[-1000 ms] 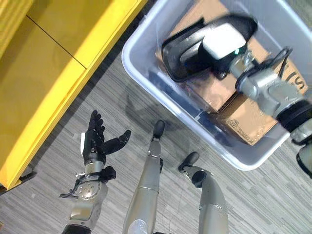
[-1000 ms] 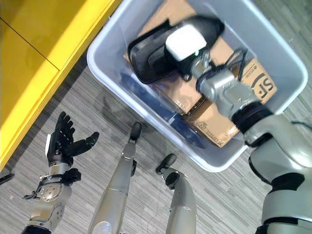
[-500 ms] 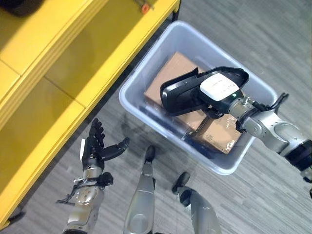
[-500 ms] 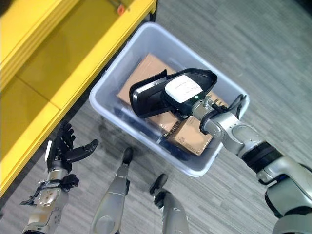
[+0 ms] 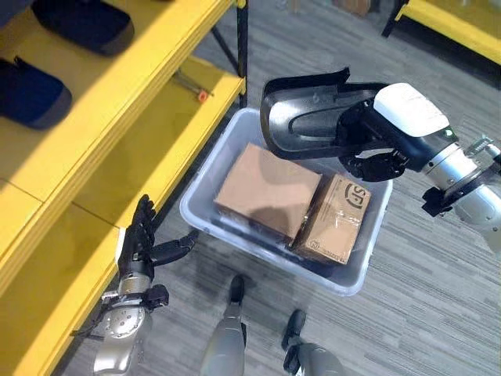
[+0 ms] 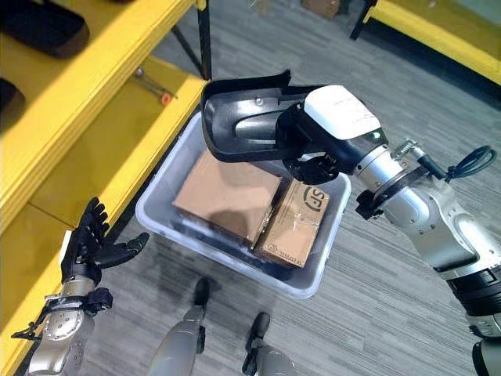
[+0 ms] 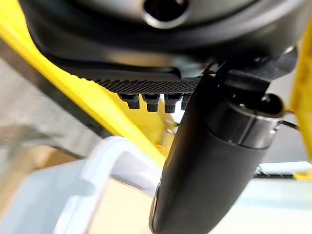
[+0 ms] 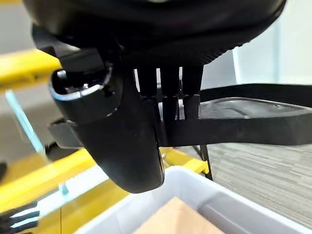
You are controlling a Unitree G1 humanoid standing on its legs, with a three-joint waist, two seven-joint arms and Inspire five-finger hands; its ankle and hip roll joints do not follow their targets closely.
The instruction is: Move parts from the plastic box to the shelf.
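Looking nearest first, we see the left hand (image 5: pixel 139 249) low beside the yellow shelf (image 5: pixel 117 117), its fingers straight and spread, thumb out to the side, nothing in it. Its own wrist view is mostly taken up by the dark thumb and palm, with only the fingertips peeping out past them.

Just beyond that hand and toward the right one sits the translucent plastic box (image 5: pixel 207 227) on the grey floor, close against the shelf's lower edge. Two brown cardboard boxes lie in it side by side, touching: a larger cardboard box (image 5: pixel 262 188) and a smaller cardboard box (image 5: pixel 333 219) nearer the right arm. We cannot make out what the dark shapes under them are.

Above the box, the right hand (image 6: pixel 317 149) has its fingers curled round a black moulded plastic part (image 6: pixel 243 121), a curved shell with a raised rim, lifted clear of the box. The hand covers the end of the part it grips, so we cannot tell its full shape.

Farther off, two dark rounded objects (image 5: pixel 86 23) rest on the shelf's upper level, cut off at the frame's edge.
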